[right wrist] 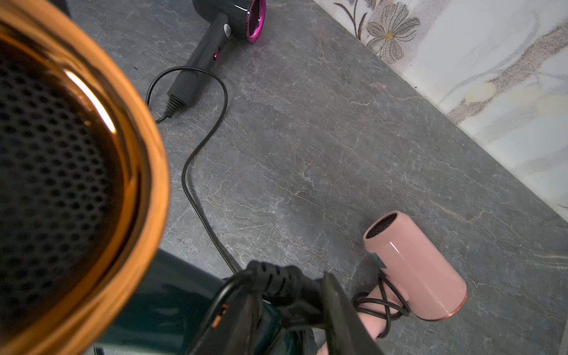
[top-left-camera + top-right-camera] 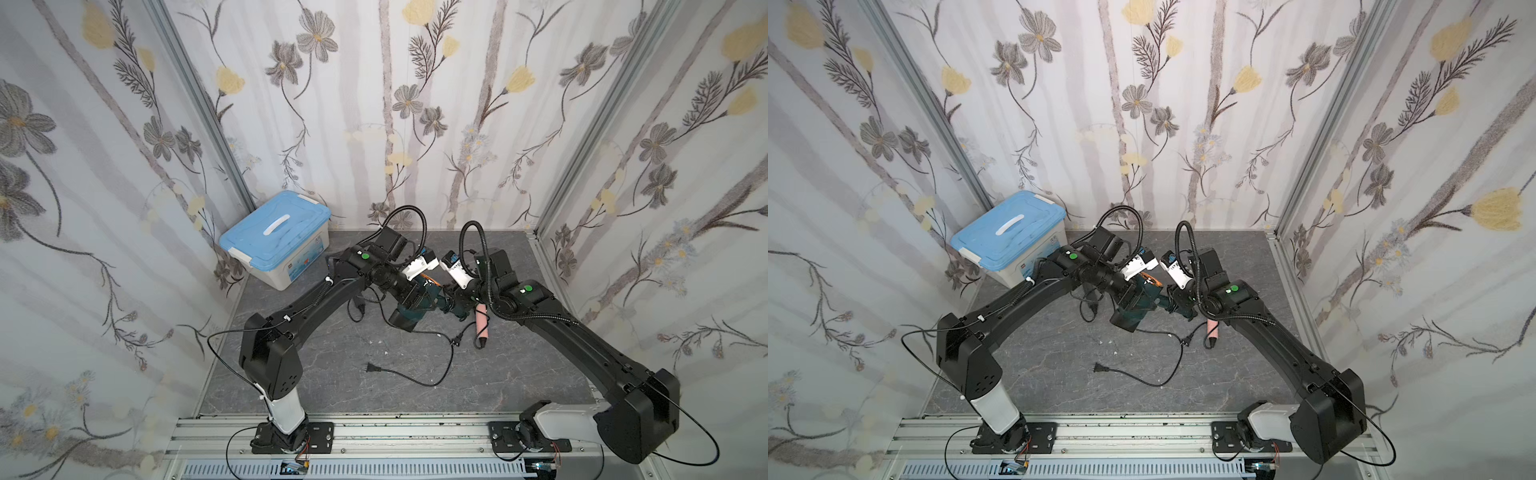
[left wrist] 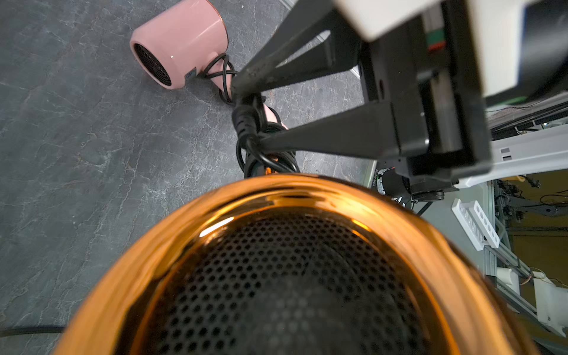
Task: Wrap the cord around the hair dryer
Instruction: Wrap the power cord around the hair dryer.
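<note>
The hair dryer is dark teal with a copper rim and a black grille. It hangs just above the table centre, and my left gripper is shut on its body. That gripper's own jaws are hidden behind the dryer in the left wrist view. Black cord is looped around the teal handle. My right gripper is at the handle's end, open. Its fingers stand apart on either side of the cord's ribbed sleeve.
A pink dryer with cord crossed round its handle lies beside my right arm. A black and magenta dryer lies under my left arm. Its loose cord trails forward to a plug. A blue-lidded box stands back left.
</note>
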You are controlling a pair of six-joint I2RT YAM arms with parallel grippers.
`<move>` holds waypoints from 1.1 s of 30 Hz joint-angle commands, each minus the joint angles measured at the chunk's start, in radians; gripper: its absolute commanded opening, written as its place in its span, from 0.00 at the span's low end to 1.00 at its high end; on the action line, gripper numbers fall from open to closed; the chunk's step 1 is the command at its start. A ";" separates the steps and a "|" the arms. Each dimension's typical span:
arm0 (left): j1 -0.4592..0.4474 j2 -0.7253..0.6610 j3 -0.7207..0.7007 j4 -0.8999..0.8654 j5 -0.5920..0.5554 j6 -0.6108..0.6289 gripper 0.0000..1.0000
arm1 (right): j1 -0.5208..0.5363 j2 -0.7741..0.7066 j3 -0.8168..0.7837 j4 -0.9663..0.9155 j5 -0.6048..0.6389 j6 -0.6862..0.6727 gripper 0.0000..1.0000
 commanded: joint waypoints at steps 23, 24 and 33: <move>0.055 0.161 0.062 -0.028 0.390 0.005 0.00 | -0.016 0.158 -0.033 0.056 -0.075 0.038 0.57; 0.058 0.170 0.069 -0.035 0.404 0.009 0.00 | -0.034 0.162 -0.033 0.051 -0.085 0.045 0.57; 0.098 0.258 0.133 -0.075 0.523 0.009 0.00 | -0.146 0.195 -0.002 -0.019 -0.134 0.059 0.60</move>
